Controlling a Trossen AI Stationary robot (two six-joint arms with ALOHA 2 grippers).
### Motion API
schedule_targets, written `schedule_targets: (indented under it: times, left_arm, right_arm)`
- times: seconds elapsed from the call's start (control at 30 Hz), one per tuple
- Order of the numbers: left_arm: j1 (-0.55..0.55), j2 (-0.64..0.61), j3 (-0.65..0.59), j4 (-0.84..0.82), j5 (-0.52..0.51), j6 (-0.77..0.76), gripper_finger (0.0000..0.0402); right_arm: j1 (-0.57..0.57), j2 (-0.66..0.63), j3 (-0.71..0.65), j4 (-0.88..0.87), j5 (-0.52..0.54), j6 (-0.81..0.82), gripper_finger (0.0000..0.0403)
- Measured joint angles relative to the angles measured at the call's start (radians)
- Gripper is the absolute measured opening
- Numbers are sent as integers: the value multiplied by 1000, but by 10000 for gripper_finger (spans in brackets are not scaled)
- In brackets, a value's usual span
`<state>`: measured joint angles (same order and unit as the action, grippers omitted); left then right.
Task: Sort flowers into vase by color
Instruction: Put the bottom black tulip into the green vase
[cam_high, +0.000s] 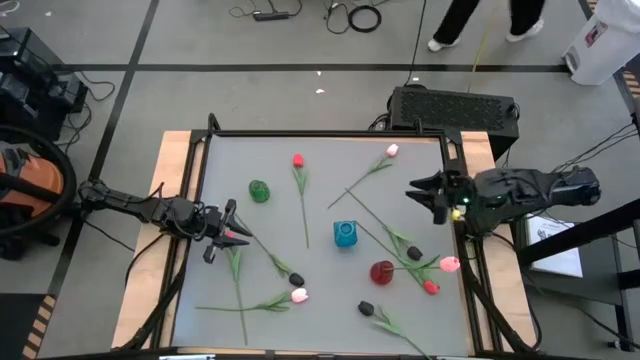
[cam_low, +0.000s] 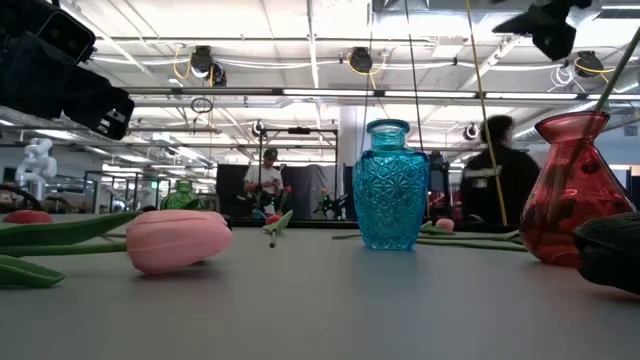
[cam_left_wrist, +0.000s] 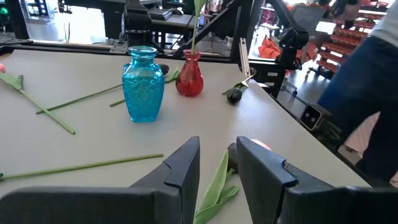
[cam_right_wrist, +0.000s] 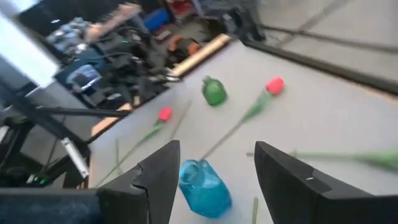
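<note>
Overhead, on the pale grey table (cam_high: 270, 150): left gripper (cam_high: 228, 232) raised near the left edge, dark fingers (cam_left_wrist: 183, 165) a narrow gap apart, above the green leaf and stem of a red-headed artificial tulip (cam_high: 240, 233). Not visibly clamped on it. Flower flat on the surface, bud below the fingertips.

Opposite, over the right edge and raised well clear of the surface: right gripper (cam_high: 428, 193), jaws about half open, nothing between them.

Mid-table, in a loose line: small green glass vase (cam_high: 260, 191), faceted blue glass vase (cam_high: 345, 234), round red glass vase (cam_high: 382, 271). One thin green stem (cam_left_wrist: 195, 28) upright in the red vase, head pink; nothing seen rising from the blue or green ones.

Scattered flat across the rest of the table:
- red tulip (cam_high: 298, 160), beyond the green vase
- pink tulip (cam_high: 392, 151), toward the far right corner
- near-black bud and red bud (cam_high: 431, 287), clustered right of the red vase
- second dark bud (cam_high: 297, 279), just beside a pink bud (cam_high: 298, 295)
- third dark bud (cam_high: 366, 308), near the front

Beyond the table, in the low view: a person (cam_low: 265, 172) standing far back in the workshop.
</note>
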<state>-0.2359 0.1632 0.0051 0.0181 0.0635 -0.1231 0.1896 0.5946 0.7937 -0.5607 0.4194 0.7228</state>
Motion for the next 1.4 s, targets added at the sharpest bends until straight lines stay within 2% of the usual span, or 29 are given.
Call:
schedule_targets:
  times: [0.2, 0.6, 0.73, 1.17, 1.4]
  left_arm:
    - [0, 0, 0, 0, 0, 0, 112]
    - [0, 0, 0, 1, -58, 79, 112]
    - [0, 0, 0, 1, -60, 79, 112]
    - [0, 0, 0, 1, -64, 78, 112]
    - [0, 0, 0, 2, -64, 77, 112]
  right_arm:
    - [-40, 43, 0, -27, -6, 112, 199]
    - [-131, 89, 0, -27, -30, 74, 199]
    - [-134, 77, 0, -28, -85, 77, 199]
    - [-134, 31, 0, -26, -114, 0, 199]
    - [-134, 35, 0, 36, -112, 22, 199]
